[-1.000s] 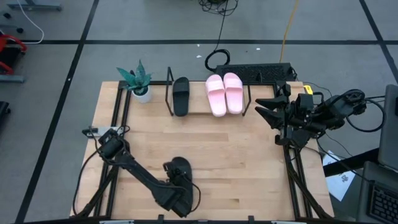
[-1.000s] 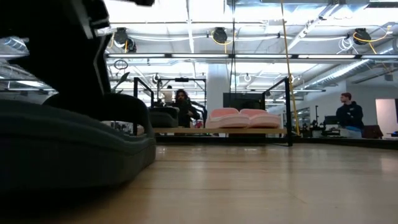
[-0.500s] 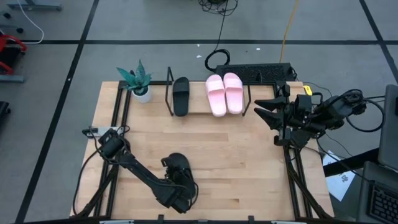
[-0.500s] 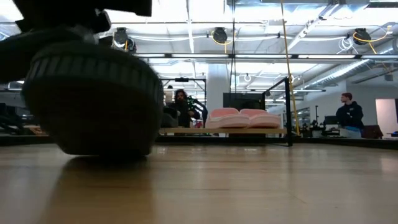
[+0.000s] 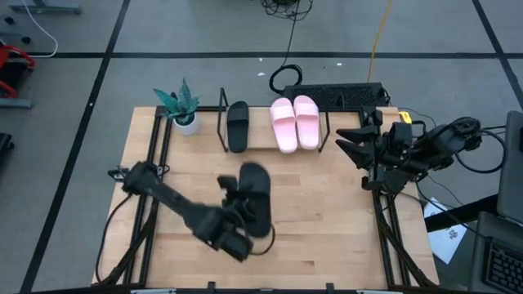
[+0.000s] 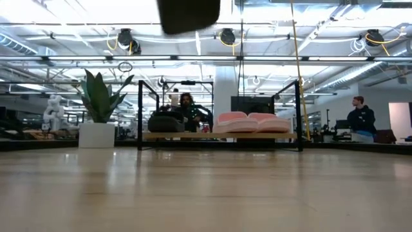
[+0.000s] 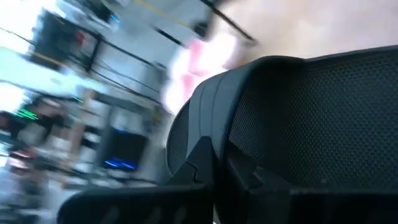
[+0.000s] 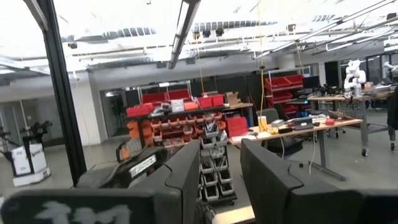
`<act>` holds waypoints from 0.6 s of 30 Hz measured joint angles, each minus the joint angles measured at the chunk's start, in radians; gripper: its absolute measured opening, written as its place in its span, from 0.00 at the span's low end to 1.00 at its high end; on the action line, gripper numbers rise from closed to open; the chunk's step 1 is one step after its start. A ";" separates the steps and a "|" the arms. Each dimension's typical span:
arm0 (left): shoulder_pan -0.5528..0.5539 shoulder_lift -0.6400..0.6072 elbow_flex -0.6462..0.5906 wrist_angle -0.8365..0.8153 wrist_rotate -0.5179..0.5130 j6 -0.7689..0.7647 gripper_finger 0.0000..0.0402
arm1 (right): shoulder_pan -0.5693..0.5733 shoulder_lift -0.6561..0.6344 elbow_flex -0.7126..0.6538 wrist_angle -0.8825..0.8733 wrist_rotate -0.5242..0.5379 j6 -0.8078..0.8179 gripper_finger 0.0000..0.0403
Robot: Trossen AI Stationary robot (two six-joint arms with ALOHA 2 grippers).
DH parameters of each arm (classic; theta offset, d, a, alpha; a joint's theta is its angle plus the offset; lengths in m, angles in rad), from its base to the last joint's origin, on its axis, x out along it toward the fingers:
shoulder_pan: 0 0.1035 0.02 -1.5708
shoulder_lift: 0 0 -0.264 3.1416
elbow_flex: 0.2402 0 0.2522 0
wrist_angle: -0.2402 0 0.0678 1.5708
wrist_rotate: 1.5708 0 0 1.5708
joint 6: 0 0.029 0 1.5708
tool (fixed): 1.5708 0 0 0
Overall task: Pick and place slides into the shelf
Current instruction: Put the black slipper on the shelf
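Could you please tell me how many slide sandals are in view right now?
4. One black slide and the pink pair sit on the shelf; the second black slide is held by the left gripper above the table's middle.

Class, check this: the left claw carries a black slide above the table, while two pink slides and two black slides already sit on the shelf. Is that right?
Not quite. The high view shows only one black slide on the shelf, beside the two pink slides. The other black slide is the one carried by the left claw above the table.
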 joint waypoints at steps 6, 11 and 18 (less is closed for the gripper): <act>0.139 -0.083 0.099 0.030 -0.122 0.314 0.00 | 0.000 -0.012 0.000 0.067 0.001 -0.035 0.27; 0.263 -0.146 0.083 0.197 -0.103 0.632 0.00 | 0.000 -0.031 0.000 0.146 0.006 -0.156 0.27; 0.420 -0.169 -0.014 0.451 0.044 0.956 0.00 | -0.001 -0.055 0.000 0.274 0.010 -0.353 0.27</act>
